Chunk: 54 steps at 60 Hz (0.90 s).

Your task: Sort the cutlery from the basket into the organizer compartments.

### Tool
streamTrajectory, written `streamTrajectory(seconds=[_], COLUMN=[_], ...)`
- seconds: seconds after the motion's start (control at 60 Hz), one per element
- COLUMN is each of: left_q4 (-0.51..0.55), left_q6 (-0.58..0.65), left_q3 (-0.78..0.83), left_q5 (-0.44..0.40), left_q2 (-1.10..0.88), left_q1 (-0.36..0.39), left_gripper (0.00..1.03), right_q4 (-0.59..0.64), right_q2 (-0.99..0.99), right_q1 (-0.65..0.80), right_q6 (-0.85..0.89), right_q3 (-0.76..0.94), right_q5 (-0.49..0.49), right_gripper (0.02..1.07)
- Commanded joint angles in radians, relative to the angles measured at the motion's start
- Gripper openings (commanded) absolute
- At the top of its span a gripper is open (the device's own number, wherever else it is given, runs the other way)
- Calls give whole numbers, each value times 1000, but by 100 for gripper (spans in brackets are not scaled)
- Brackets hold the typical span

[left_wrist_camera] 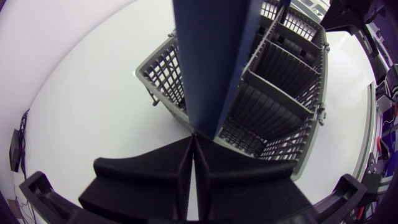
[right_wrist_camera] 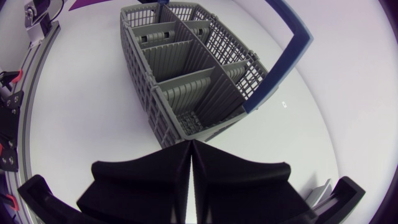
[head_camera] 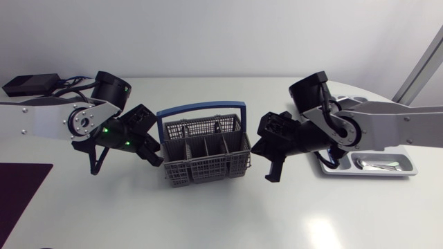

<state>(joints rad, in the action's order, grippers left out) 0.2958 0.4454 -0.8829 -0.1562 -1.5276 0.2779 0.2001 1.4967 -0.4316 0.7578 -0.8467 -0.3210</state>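
Grey plastic mesh basket with blue handle [head_camera: 208,168] stands mid-tabletop [head_camera: 228,214], its visible compartments empty. Silver cutlery [head_camera: 378,164] lies in the silver metal organizer tray [head_camera: 367,173]. Left gripper [left_wrist_camera: 193,165] and right gripper [right_wrist_camera: 189,165] fingers are clenched on nothing. Sorting is judged essentially complete.

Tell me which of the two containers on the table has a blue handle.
The grey mesh basket in the middle of the table: a blue handle arches over it. The silver tray by the right arm has none.

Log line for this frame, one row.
left gripper: shut, beside basket | right gripper: shut, beside basket | basket: looks empty | organizer: holds cutlery
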Motion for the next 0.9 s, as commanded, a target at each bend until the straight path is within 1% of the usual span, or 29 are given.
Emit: streamTrajectory(seconds=[0.0, 0.333, 0.633, 0.883], left_q4=[-21, -44, -44, -41], left_q6=[-16, -10, -10, -16], left_q3=[-50, -116, -111, -96], left_q5=[-16, -42, -51, -59], left_q2=[-32, -112, -131, -103], left_q1=[7, -17, -13, 6], left_gripper=[4, 4, 4, 4], right_q4=[-16, -19, -53, -71], right_q2=[11, -29, -10, 2], right_q1=[-35, -96, -78, -36], right_q6=[-41, -87, -104, -104], right_q3=[31, 54, 38, 20], right_q5=[2, 39, 79, 79], right_gripper=[8, 8, 8, 8])
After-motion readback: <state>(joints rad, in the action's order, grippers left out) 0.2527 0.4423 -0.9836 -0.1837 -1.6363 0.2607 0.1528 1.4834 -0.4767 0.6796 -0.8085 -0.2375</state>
